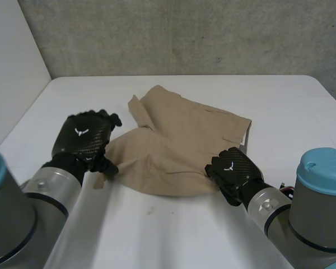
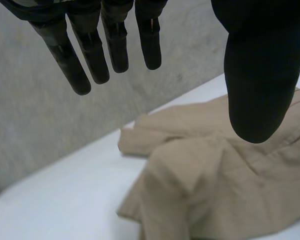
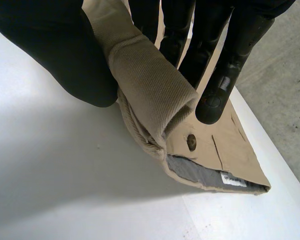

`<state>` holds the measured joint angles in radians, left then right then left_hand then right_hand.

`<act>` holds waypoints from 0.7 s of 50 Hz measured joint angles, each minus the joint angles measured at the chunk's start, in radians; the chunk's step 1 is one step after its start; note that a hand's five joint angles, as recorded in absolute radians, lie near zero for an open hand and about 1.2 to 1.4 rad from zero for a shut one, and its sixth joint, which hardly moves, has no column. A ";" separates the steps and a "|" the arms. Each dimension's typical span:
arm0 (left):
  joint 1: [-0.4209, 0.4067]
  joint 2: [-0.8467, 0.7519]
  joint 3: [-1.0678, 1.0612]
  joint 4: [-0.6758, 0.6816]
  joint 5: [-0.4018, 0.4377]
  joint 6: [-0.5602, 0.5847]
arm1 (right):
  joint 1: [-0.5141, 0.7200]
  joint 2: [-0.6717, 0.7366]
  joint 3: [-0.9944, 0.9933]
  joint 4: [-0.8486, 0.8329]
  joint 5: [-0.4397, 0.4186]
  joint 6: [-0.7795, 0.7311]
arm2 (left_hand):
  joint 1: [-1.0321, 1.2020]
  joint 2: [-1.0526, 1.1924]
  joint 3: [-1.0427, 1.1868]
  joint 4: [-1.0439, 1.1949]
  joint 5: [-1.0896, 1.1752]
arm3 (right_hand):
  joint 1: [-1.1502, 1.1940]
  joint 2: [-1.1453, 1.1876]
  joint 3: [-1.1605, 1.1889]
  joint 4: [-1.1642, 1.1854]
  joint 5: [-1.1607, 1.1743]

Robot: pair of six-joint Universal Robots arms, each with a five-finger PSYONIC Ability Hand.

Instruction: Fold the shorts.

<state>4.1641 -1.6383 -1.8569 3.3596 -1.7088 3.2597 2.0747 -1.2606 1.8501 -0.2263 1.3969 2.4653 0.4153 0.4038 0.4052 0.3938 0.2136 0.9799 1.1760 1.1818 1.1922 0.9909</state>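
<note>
The tan shorts (image 1: 179,140) lie crumpled and partly doubled over on the white table (image 1: 173,235). My left hand (image 1: 84,137) hovers just left of the shorts' left edge, open, its straight fingers (image 2: 115,50) and thumb (image 2: 257,90) spread above the cloth (image 2: 215,180) and holding nothing. My right hand (image 1: 232,171) sits at the shorts' near right edge. There its thumb (image 3: 65,55) and fingers (image 3: 225,75) pinch a rolled fold of the waistband (image 3: 150,85). A button (image 3: 191,142) and the grey lining with a white label (image 3: 233,180) show below that fold.
A grey concrete wall (image 1: 185,33) stands behind the table's far edge. A white panel (image 1: 11,73) closes the left side. Bare tabletop lies in front of the shorts and beyond them.
</note>
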 measured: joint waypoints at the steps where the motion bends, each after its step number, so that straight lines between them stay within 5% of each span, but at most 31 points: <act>1: -0.001 -0.009 0.002 -0.002 -0.006 -0.011 | 0.000 0.000 0.000 0.000 0.000 0.000 | 0.000 0.000 0.000 0.000 0.000 | 0.000 0.000 0.000 0.000 0.000; 18: -0.034 -0.246 0.066 -0.023 -0.208 -0.053 | 0.002 0.001 0.006 -0.008 0.003 -0.002 | 0.004 0.006 0.006 0.005 0.015 | 0.000 0.000 0.000 0.000 0.000; 28: -0.009 -0.354 0.116 0.082 -0.206 -0.054 | 0.002 0.000 0.003 -0.008 0.007 0.009 | 0.648 0.648 0.644 0.657 0.652 | 0.000 0.000 0.000 0.000 0.000; 35: 0.032 -0.334 0.120 0.136 -0.196 -0.049 | -0.004 -0.017 -0.033 0.005 0.014 0.012 | 0.716 0.783 0.778 0.804 0.766 | 0.000 0.000 0.000 0.000 0.000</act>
<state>4.1959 -1.9727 -1.7365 3.4960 -1.9046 3.2103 2.0710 -1.2773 1.8170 -0.2213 1.4111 2.4769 1.1317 1.1865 1.1831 1.1977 0.9792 0.9799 1.1760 1.1819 1.1922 0.9909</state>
